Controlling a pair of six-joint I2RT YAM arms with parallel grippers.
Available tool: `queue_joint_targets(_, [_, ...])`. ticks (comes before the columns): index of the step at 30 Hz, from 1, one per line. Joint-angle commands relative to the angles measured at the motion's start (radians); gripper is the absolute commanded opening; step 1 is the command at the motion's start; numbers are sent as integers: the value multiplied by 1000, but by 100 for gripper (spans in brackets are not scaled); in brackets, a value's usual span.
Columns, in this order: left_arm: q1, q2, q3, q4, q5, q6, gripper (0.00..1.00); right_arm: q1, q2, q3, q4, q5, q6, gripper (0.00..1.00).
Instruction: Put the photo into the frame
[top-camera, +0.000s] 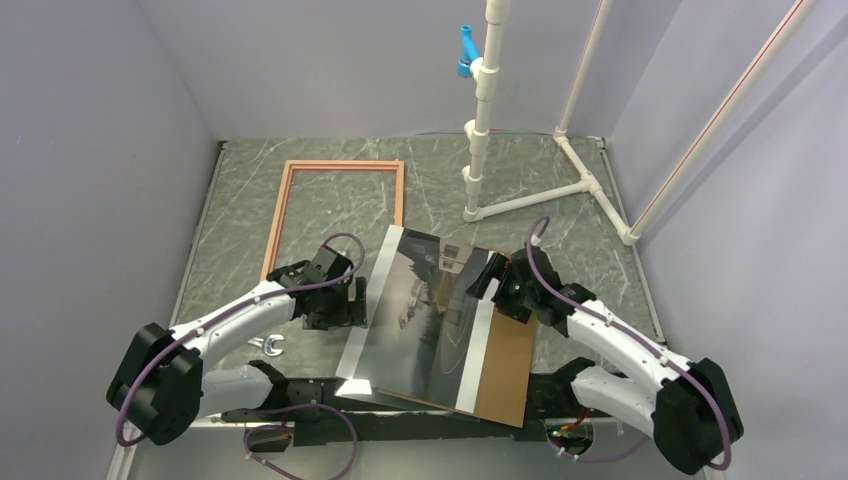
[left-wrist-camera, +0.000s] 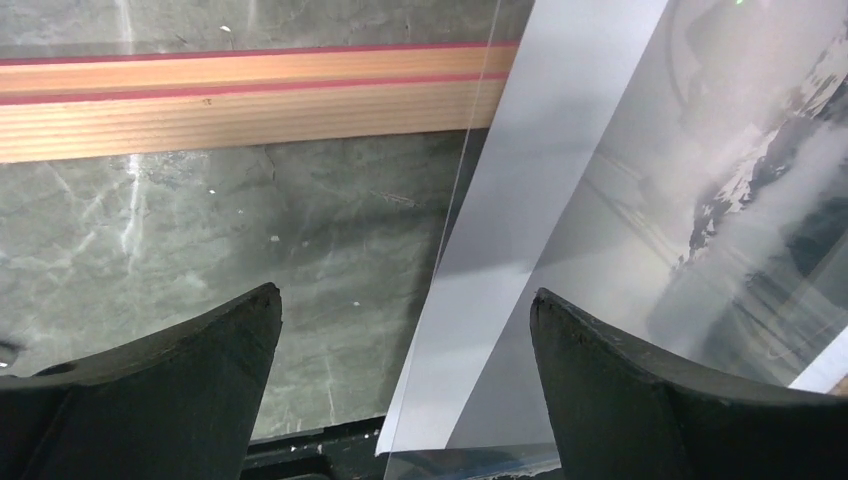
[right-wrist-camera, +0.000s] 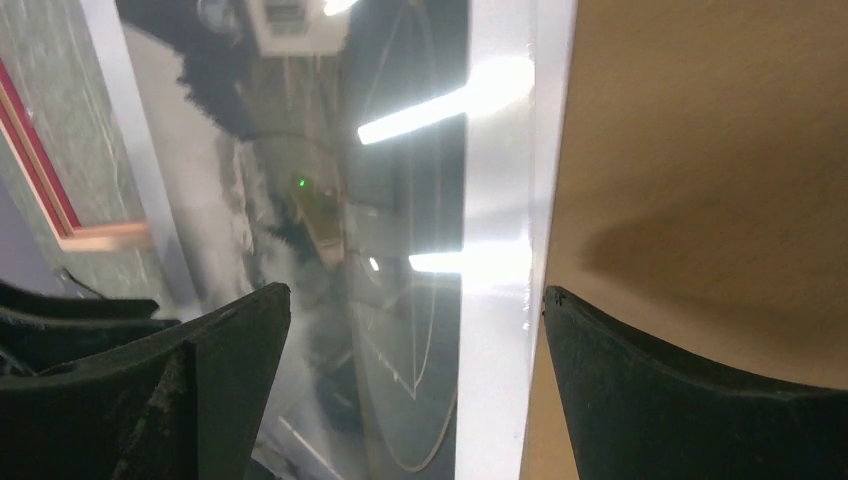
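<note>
Left gripper (left-wrist-camera: 405, 300) and right gripper (right-wrist-camera: 415, 295), both spread and empty, flank the photo (top-camera: 420, 310) (lying on a backing board (top-camera: 505, 370) at the worktop's near edge); the frame (top-camera: 345, 164) lies far-left. Risk: an edge pinch could crease the glossy sheet.

Bare tabletop (top-camera: 440, 190) is lying open at twelve o'clock and inside the frame (top-camera: 345, 163) at ten. The pipe stand (top-camera: 478, 150) is blocking one o'clock; the photo (top-camera: 420, 310) and backing board (top-camera: 505, 370) are covering the centre.

Left arm (top-camera: 235, 318), right arm (top-camera: 615, 342): white links, black joints, purple cables (top-camera: 345, 236); fingers (left-wrist-camera: 180, 390) black, curved.
</note>
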Motion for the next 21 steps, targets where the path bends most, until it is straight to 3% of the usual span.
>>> queue_joint_targets(1, [59,-33,-36,105,121,49,97,-167,43,-17,115,-150,-93,98])
queue_joint_targets(7, [115,-34,-85,185,224,64,94,-208,83,37,43,-255,-137,97])
queue_joint_targets(13, [117,-16,-95,223,262,62,89,-209,8,9,-72,-304,-132,96])
queue_joint_targets(21, [117,-44,-88,223,308,52,82,-179,1,-67,-6,-396,-88,93])
